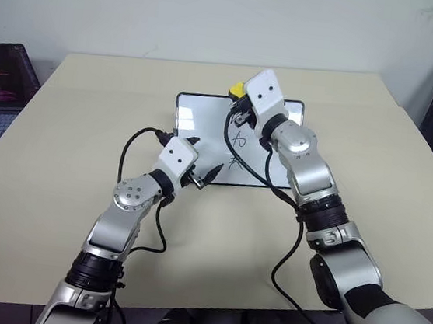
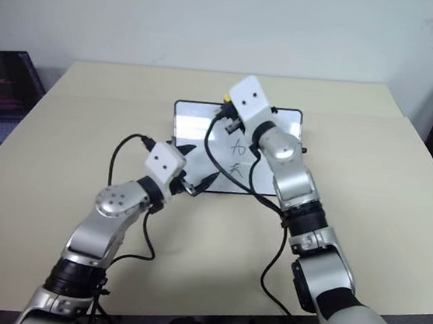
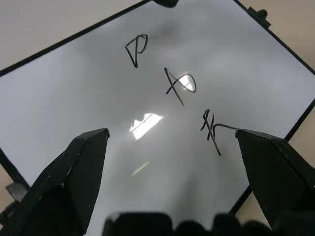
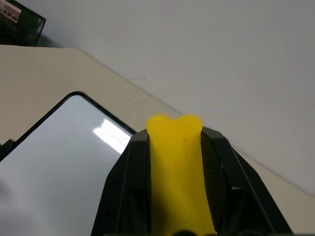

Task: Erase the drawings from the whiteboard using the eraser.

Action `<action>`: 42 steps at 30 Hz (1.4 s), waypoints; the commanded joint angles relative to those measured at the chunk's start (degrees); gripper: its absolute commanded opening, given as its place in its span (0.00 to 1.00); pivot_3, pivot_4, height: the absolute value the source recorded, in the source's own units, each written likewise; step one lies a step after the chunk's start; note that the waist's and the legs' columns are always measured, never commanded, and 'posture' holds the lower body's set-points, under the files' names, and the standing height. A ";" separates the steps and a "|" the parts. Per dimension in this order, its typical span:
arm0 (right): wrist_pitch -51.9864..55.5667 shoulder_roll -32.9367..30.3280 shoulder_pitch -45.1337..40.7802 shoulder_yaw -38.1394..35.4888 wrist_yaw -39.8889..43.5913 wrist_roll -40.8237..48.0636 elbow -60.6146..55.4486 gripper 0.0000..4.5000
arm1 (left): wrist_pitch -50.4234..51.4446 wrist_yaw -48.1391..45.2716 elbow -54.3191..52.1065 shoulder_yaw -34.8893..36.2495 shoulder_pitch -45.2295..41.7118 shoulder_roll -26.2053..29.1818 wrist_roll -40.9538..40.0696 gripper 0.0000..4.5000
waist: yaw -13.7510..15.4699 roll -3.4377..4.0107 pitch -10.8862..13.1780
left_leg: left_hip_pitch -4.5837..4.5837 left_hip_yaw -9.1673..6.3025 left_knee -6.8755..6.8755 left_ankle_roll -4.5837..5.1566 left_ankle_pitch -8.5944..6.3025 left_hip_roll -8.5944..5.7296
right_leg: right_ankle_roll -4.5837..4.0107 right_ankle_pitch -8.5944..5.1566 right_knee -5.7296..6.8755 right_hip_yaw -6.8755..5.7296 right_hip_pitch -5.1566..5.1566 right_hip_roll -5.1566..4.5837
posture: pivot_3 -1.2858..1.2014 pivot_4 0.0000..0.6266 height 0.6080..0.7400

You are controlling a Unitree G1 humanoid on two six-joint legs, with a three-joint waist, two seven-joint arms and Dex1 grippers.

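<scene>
Right gripper [image 4: 174,147] is clamped on the yellow eraser [image 4: 176,162], held up over the far edge of the whiteboard [image 1: 197,125]. Left gripper [image 3: 172,147] hangs spread wide at the board's near edge, and the drawings [image 3: 170,83] remain unerased mid-table [image 1: 89,116]

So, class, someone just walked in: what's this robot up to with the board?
The right gripper is shut on the yellow eraser and holds it above the far part of the whiteboard, which lies flat on the table. The left gripper is open at the board's near edge. All three drawings are unerased, so wiping has not begun.
</scene>
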 commanded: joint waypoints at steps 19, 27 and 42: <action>-1.30 2.23 -1.01 2.90 -1.19 -2.81 10.31 0.24 | 0.49 -0.23 -4.08 1.11 1.59 1.14 0.28 1.00 | -0.32 -0.01 -0.01 | 0.01 0.24 0.00 0.00 0.00 0.04 | -0.03 0.02 0.06 0.07 -0.08 0.01 | 0.52 0.24 1.00; -1.50 4.36 -1.21 3.88 -0.38 -2.48 9.93 0.24 | 0.22 0.43 -4.23 1.43 2.66 1.30 0.40 1.00 | -0.28 -0.01 -0.01 | -0.01 0.24 -0.01 0.00 0.00 0.04 | -0.03 0.02 0.04 0.07 -0.10 0.01 | 0.52 0.24 1.00; -1.41 2.63 -0.69 -0.11 -2.06 -0.62 -0.20 0.24 | -1.63 0.17 -1.31 0.72 1.73 0.70 0.30 1.00 | -0.06 -0.02 -0.01 | -0.05 0.22 -0.01 0.00 0.00 0.03 | -0.03 0.02 0.04 0.06 -0.13 0.01 | 0.52 0.24 1.00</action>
